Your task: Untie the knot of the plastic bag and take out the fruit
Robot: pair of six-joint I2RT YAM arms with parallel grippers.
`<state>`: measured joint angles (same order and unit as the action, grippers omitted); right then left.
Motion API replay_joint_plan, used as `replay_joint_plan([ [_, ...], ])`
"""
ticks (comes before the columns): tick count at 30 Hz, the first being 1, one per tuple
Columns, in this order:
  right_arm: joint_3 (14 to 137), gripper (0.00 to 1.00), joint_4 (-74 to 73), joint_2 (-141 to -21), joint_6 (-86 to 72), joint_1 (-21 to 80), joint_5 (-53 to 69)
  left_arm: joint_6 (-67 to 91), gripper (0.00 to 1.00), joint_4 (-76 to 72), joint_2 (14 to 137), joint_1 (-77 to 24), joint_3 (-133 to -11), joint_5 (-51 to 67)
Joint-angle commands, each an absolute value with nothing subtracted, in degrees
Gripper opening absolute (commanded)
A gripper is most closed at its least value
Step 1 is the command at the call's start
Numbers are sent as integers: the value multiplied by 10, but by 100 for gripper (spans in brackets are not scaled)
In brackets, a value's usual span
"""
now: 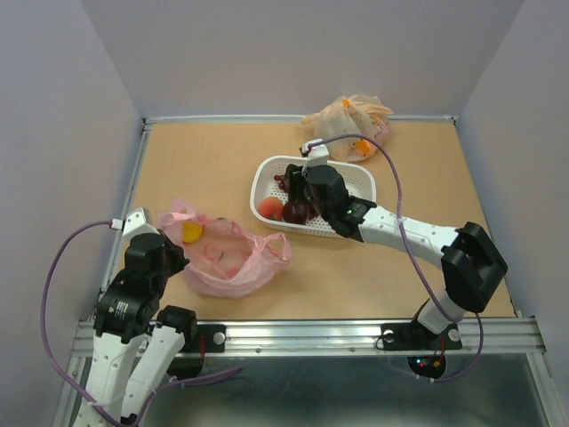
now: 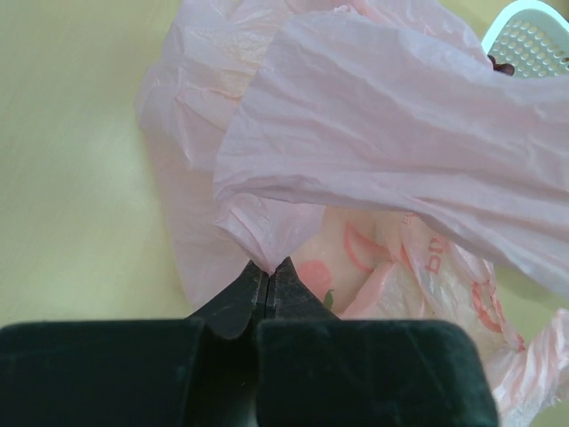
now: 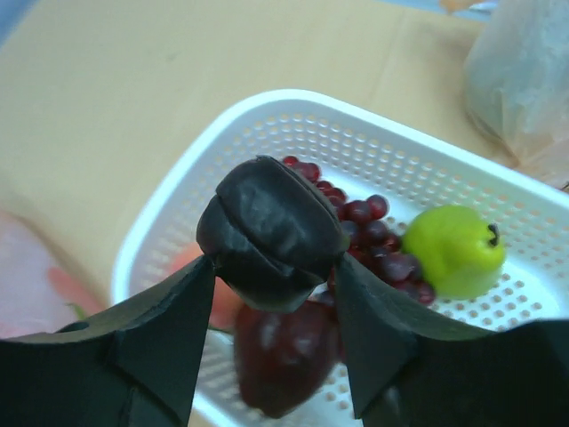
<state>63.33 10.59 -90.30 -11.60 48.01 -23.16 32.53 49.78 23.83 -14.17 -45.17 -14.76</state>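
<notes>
Top view, worktop (image 1: 213, 160): tan board carrying two bags and a basket.
Top view, plastic bag (image 1: 227, 260): pink and crumpled, lying at the near left just beside the left arm; its mouth gapes open.
Top view, lemon (image 1: 191, 233): yellow, showing in the bag's mouth at its left end.
Top view, left claw (image 1: 175, 256): at the bag's left edge, touching the plastic.
Top view, basket (image 1: 267, 171): white and perforated, mid-worktop, apart from the pink bag.
Top view, right claw (image 1: 298, 197): over the basket's left part.
Top view, second bag (image 1: 351, 120): pale orange-beige, behind the basket at the far edge.
Left wrist, left claw (image 2: 268, 271): clenched, tips meeting on a fold of the plastic bag (image 2: 373, 133), whose film draws to a point there.
Left wrist, basket (image 2: 533, 31): corner visible at the upper right, beyond the bag.
Right wrist, right claw (image 3: 276, 267): grasping a dark plum (image 3: 271, 227) between its fingers, above the basket (image 3: 178, 222).
Right wrist, basket contents: grapes (image 3: 373, 236), a green fruit (image 3: 453, 251), a dark red fruit (image 3: 284, 356) directly under the plum; an orange-pink peach (image 3: 222, 307) partly hidden behind the finger.
</notes>
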Motion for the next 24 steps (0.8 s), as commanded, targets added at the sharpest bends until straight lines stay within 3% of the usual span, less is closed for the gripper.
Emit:
replay_joint_plan([
  [1, 651, 79, 92, -940, -113, 473, -226, 301, 0, 472, 247, -143, -490, -153],
  [4, 671, 99, 70, -954, -113, 474, -216, 287, 0, 462, 262, -143, -504, -156],
  [11, 686, 100, 56, -922, -90, 474, -180, 202, 0, 443, 330, -143, -608, -167],
  [16, 690, 100, 54, -897, -80, 474, -155, 160, 0, 419, 367, -143, -729, -14],
  [18, 693, 100, 55, -887, -80, 474, -140, 168, 0, 417, 364, -143, -710, 27],
  [24, 709, 99, 55, -868, -74, 479, -3, 231, 0, 472, 338, -143, -566, 4],
])
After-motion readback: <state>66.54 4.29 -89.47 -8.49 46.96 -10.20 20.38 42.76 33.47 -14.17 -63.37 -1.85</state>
